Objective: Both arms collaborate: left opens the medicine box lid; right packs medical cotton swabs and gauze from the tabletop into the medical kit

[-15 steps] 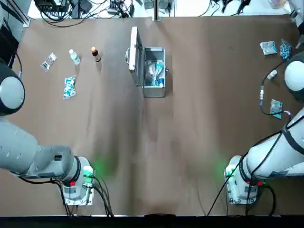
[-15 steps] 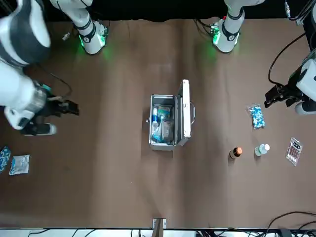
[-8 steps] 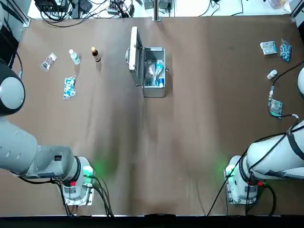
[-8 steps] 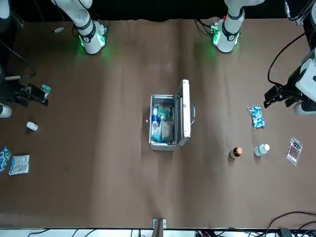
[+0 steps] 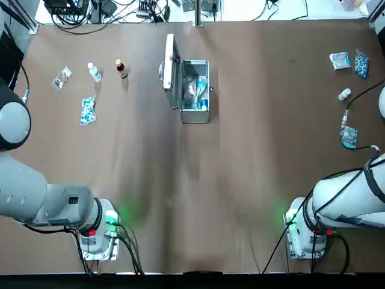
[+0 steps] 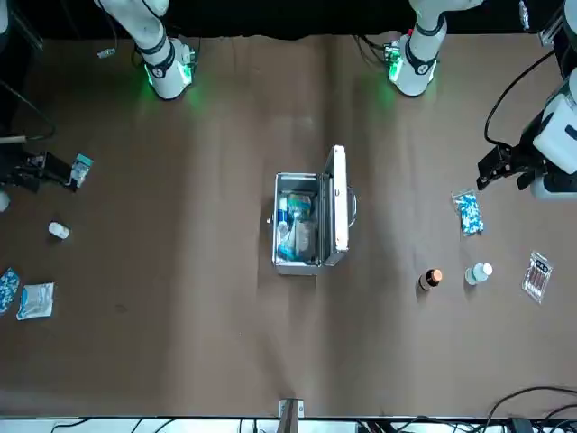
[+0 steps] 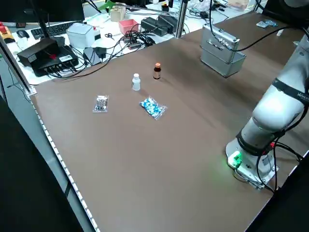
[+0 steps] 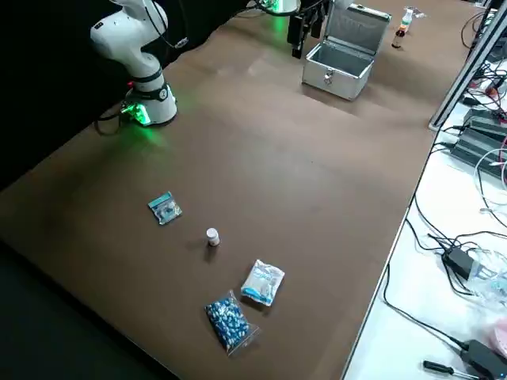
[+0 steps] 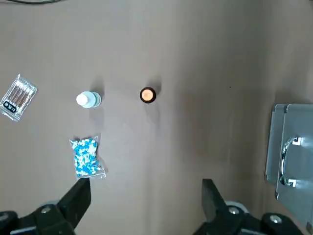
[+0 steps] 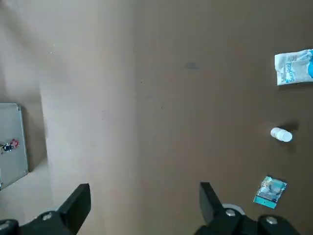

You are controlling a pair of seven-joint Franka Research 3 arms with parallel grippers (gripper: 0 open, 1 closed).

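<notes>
Presently both grippers hang released: the left gripper (image 9: 142, 208) well off to the left of the medicine box (image 5: 194, 90), the right gripper (image 10: 142, 208) well off to its right. The box's lid (image 5: 170, 69) stands upright, open.

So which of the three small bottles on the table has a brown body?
The brown bottle nearest the open metal case; the bottle beside it and the one on the right side are white.
</notes>
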